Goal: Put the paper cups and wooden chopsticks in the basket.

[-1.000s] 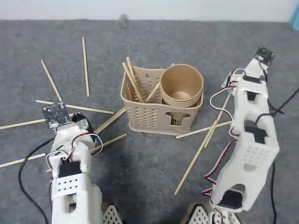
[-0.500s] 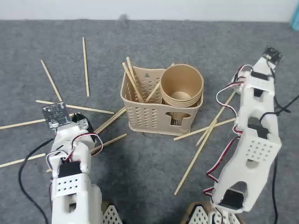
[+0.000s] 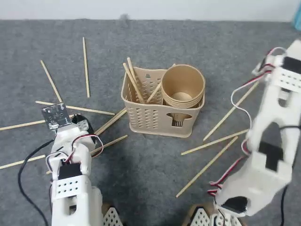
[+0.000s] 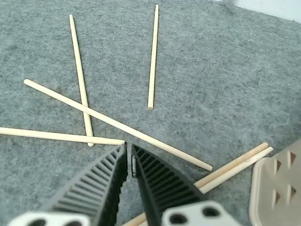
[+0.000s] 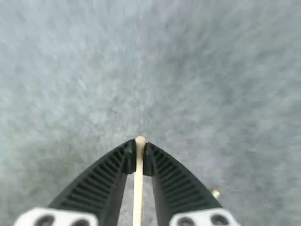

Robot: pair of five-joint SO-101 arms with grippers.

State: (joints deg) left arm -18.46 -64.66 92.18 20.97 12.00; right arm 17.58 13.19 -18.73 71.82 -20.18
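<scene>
Now right pincer [image 5: 139,147] grips one wooden chopstick [image 5: 138,188] well right of the basket [image 3: 149,114], left pincer [image 4: 129,151] closed, empty, above the worktop [image 4: 225,56]; next, I judge, swing it over the basket rim and release.

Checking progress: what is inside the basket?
A stack of paper cups fills one side; a few chopsticks lean in the other. The floor of the basket is hidden.

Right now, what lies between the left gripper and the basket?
Between left gripper and basket: two chopsticks side by side, in the left wrist view.
</scene>
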